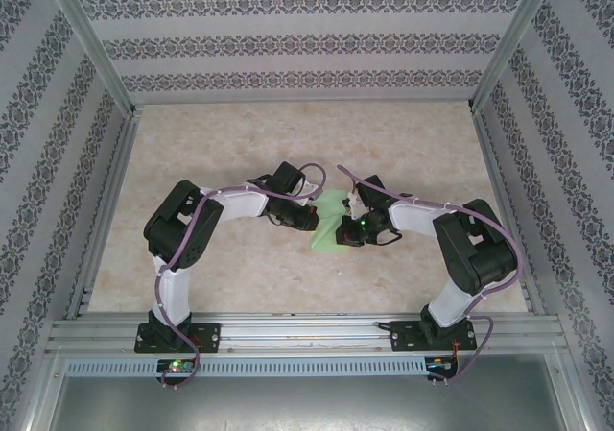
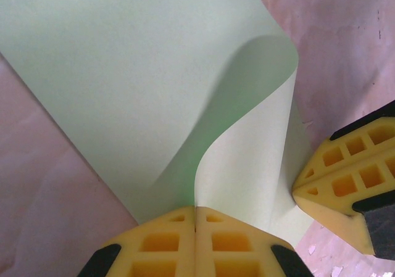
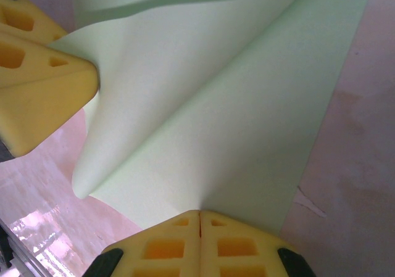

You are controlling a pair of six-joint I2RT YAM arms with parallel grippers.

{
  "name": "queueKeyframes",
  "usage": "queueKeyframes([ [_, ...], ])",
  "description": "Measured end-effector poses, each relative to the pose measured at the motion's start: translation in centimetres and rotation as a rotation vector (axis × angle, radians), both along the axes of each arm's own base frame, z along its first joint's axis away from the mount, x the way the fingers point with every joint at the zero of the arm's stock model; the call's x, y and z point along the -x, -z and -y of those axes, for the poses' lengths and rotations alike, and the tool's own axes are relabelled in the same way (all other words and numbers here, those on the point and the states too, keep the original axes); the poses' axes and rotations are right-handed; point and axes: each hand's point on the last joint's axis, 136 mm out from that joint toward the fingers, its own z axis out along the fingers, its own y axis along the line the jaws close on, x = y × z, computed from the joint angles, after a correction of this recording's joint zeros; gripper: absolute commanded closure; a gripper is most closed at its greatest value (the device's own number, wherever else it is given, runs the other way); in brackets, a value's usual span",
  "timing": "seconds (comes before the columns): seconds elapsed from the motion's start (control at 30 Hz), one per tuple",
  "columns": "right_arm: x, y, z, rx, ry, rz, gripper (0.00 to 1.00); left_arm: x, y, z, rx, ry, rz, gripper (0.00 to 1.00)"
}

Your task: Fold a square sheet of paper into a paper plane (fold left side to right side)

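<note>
Sheet: the square sheet of paper (image 1: 332,207) is at the centre of the top view, on the table (image 1: 240,143) between your two grippers. Part of it lies flat and one flap is lifted in a soft curl.
Left gripper (image 2: 195,227): its jaws are pressed together at the bottom centre of its wrist view, pinching the lifted flap's edge.
Right gripper (image 3: 199,224): its jaws are also closed, with paper nipped at the tips.
Done: you have the paper gripped and one side raised.
Left: you likely need to carry the flap across, align the edges and press the crease. Every later fold remains, and there is no dart shape yet.
</note>
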Motion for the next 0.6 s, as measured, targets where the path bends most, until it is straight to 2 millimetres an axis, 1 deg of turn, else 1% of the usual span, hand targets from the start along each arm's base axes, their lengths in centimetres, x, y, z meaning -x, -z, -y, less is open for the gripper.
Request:
queueKeyframes([
  [0.47,0.1,-0.2,-0.2,-0.015,0.008,-0.012,1.00,-0.2,0.3,0.1,-0.003,0.020,0.014,1.00],
  [0.53,-0.1,-0.7,-0.3,-0.036,0.019,-0.010,1.00,-0.2,0.3,0.1,-0.003,0.023,0.016,1.00],
  [0.6,-0.6,-1.8,-0.5,-0.075,0.039,0.010,1.00,-0.2,0.3,0.1,-0.003,0.023,0.016,1.00],
])
